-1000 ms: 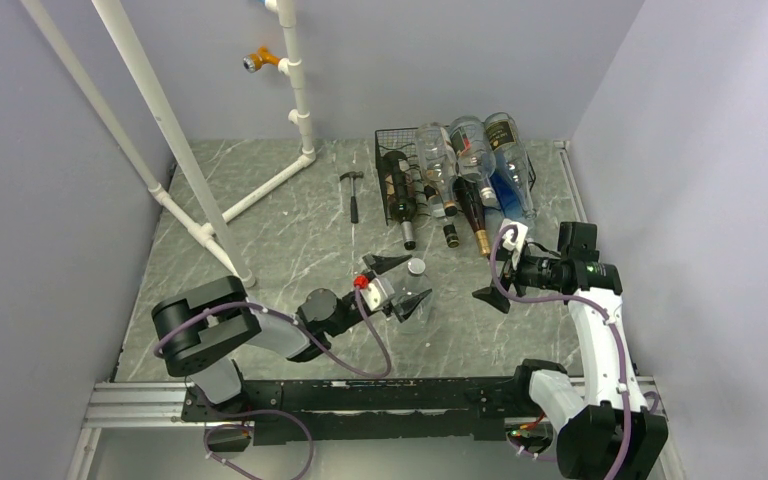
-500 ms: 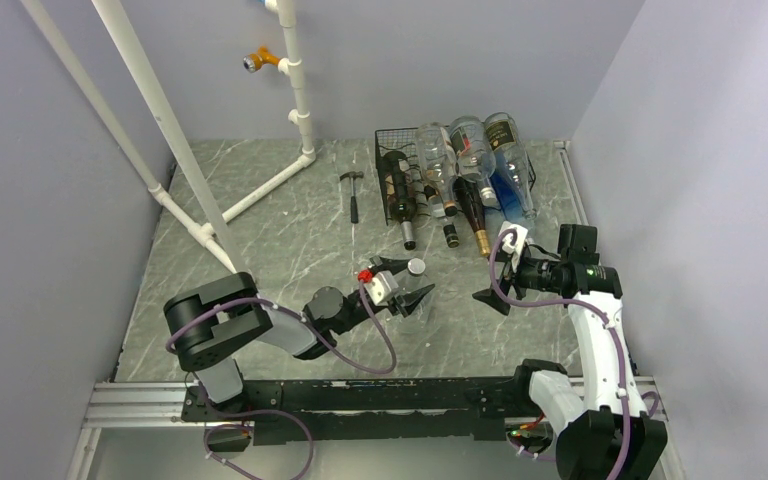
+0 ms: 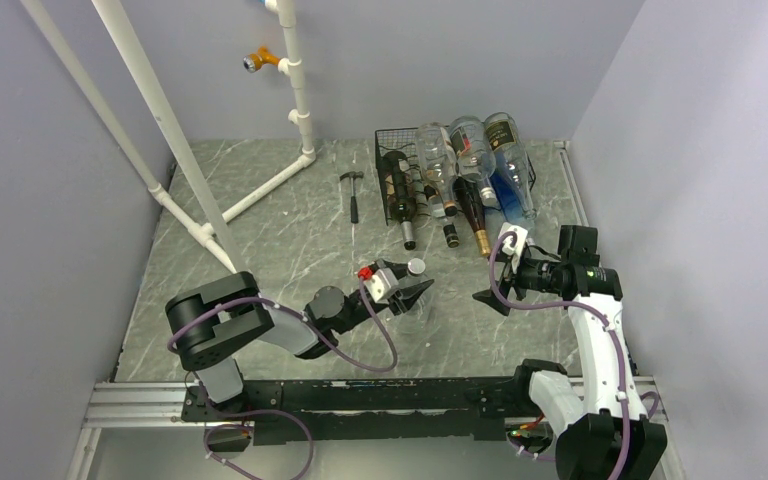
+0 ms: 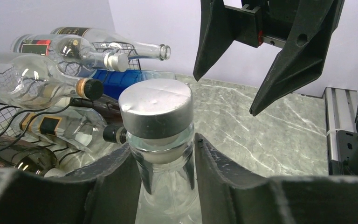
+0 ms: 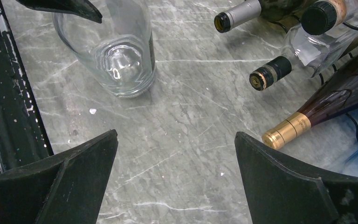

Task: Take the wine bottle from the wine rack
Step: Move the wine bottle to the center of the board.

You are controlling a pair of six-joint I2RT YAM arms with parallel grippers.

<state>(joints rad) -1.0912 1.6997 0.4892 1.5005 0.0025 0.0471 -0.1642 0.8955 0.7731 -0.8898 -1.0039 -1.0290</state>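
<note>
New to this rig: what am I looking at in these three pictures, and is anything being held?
Two robot arms sit at the near edge of a table. One picture looks down from above; the others come from a camera on each wrist. At the far side a wire rack holds lying bottles; a hammer and white pipe frame are nearby. The left gripper pinches the neck of a clear bottle standing upright on the table, off the rack. The right gripper hangs open, holding nothing.
</note>
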